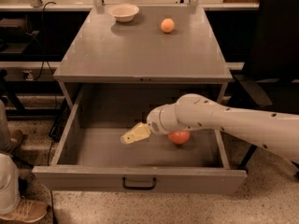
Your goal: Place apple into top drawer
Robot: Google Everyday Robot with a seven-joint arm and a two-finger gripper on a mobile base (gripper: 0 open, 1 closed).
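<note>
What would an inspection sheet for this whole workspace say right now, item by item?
Surface: grey cabinet top, level.
Job's things: drawer pulled open; apple lying inside it, right of middle, partly behind the arm.
Clutter: bowl and orange at the back of the top.
Gripper: gripper inside the drawer, left of the apple, apart from it.
Cables: black cable hanging at left.
Surroundings: black chair at right; someone's shoe lower left.
</note>
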